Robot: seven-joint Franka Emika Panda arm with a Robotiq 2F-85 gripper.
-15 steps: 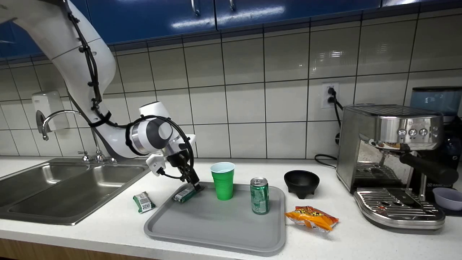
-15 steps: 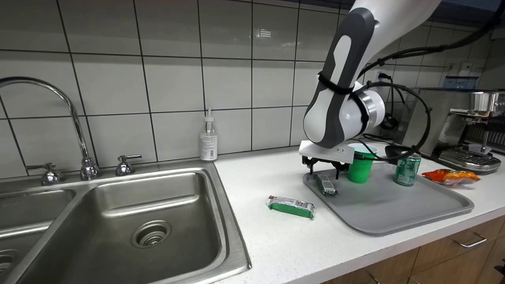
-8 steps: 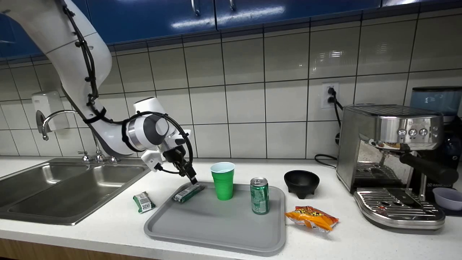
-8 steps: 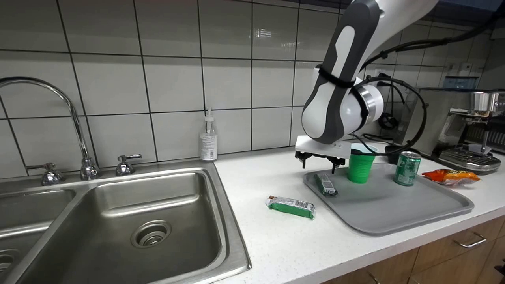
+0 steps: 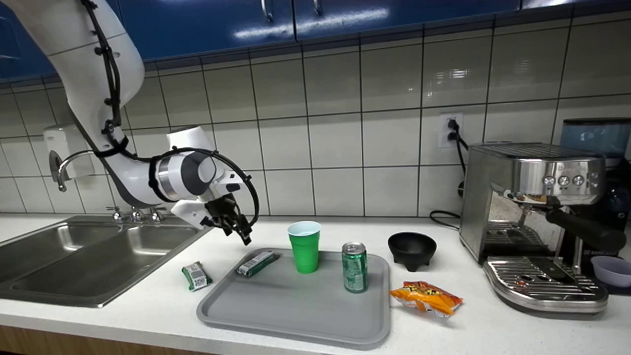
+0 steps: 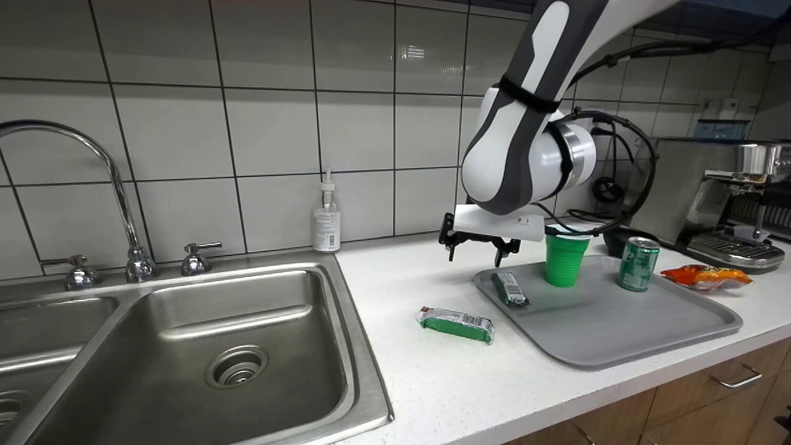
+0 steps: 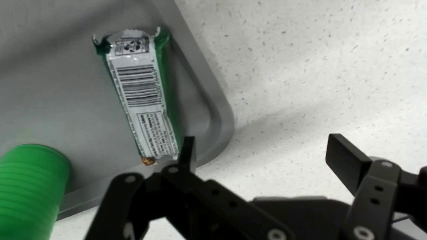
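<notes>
Jaws wide apart, nothing held. Wrapped bar (image 7: 140,93) lies flat on tray (image 5: 296,310). Go slow, miss green cup (image 5: 305,256).

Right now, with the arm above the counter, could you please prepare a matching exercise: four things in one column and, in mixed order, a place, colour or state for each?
Column one:
1. Tool
2. Wrapped bar nearest the tool
3. Cup
4. Snack bag

Column two:
A. Mostly orange, on the counter
B. Upright, green outside
C. Open, holding nothing
D. Lying on the tray

Right pairs: 1-C; 2-D; 3-B; 4-A
</notes>
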